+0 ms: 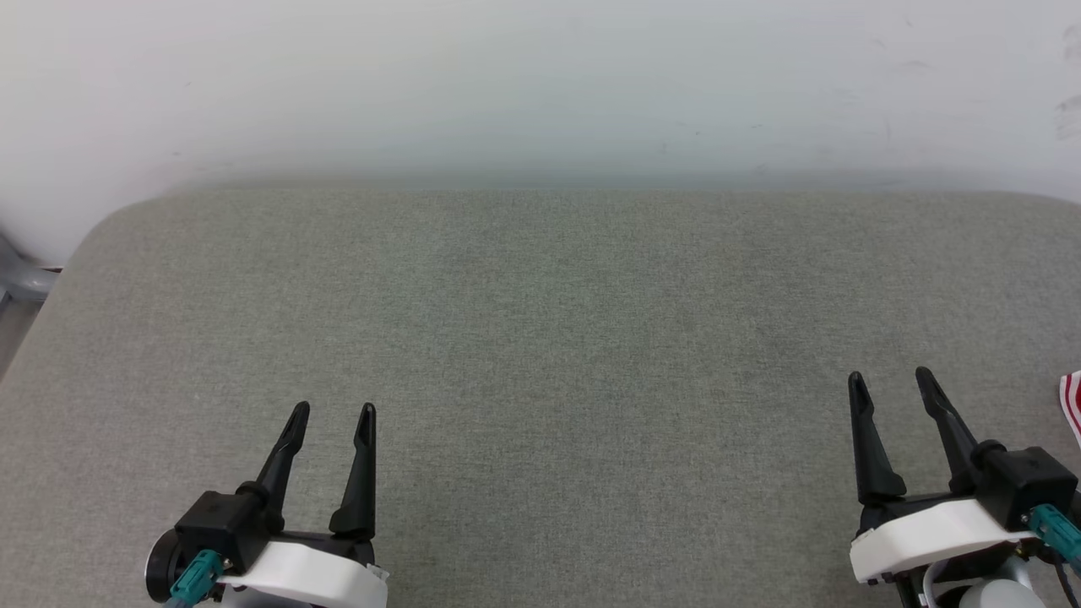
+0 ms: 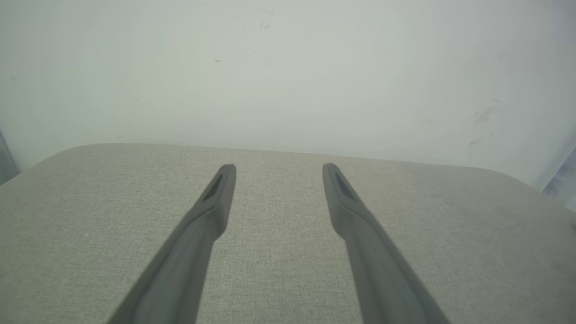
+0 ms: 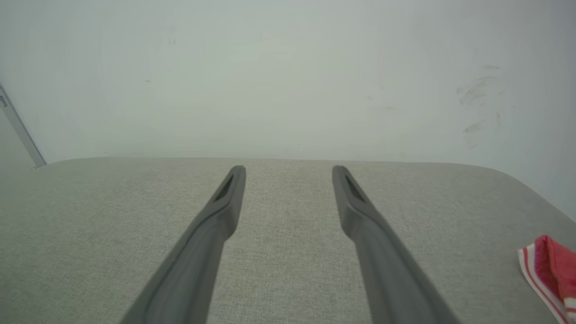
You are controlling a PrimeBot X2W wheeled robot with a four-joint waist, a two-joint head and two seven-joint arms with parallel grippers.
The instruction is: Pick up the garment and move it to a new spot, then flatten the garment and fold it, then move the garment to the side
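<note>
Red cloth edged with red-and-white striped trim is the one corner of the garment point(image 1: 1072, 404) that shows, at the far right edge of the head view. It lies on the grey-green woven cushion point(image 1: 540, 338), and the frame cuts off the rest of it. In the right wrist view the garment point(image 3: 546, 270) sits low on the right, near the cushion's rounded corner.

Nearest to it is the right gripper point(image 1: 890, 377), on its left and apart from it. Its two long dark fingers are spread wide with only bare cushion between them, as its own view confirms point(image 3: 289, 169).

The left gripper point(image 1: 334, 411) is well apart from the garment, at the lower left. Its fingers are likewise released and hold nothing point(image 2: 279, 167).

Both grippers point toward the white, lightly scuffed wall point(image 1: 540, 84) behind the cushion.
</note>
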